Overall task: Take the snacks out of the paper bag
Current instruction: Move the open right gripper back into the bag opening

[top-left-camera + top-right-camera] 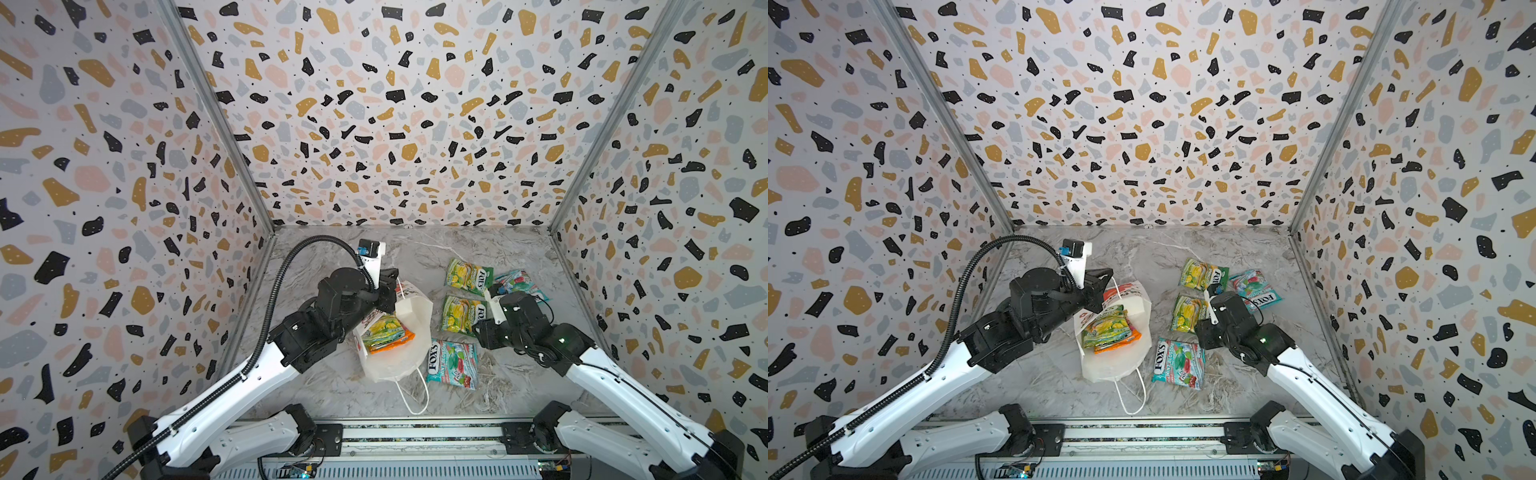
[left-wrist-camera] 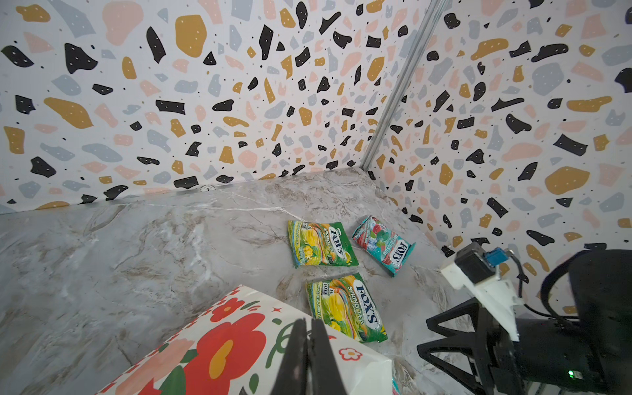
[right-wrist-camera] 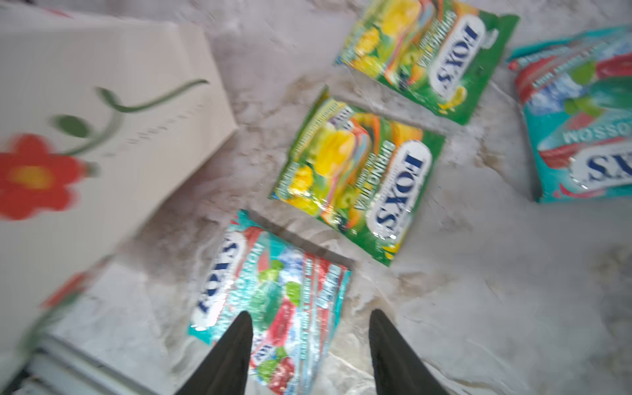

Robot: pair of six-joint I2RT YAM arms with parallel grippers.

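The white paper bag (image 1: 415,316) with red flowers stands tilted mid-table, mouth up, cord handles (image 1: 411,395) trailing toward the front. My left gripper (image 2: 309,333) is shut on its flowered far edge (image 2: 222,342). Inside the bag lie a green-yellow snack (image 1: 382,330) and an orange one (image 1: 399,343). On the table to the right are two green-yellow snacks (image 1: 467,274) (image 1: 461,313) and two teal-red ones (image 1: 515,282) (image 1: 453,363). My right gripper (image 3: 309,316) hangs open high above the table, close to the near teal snack (image 3: 273,297), holding nothing.
Terrazzo-patterned walls close in the marble table (image 1: 332,386) on three sides. The right arm (image 1: 532,328) covers part of the far teal packet. A metal rail (image 1: 415,432) runs along the front edge.
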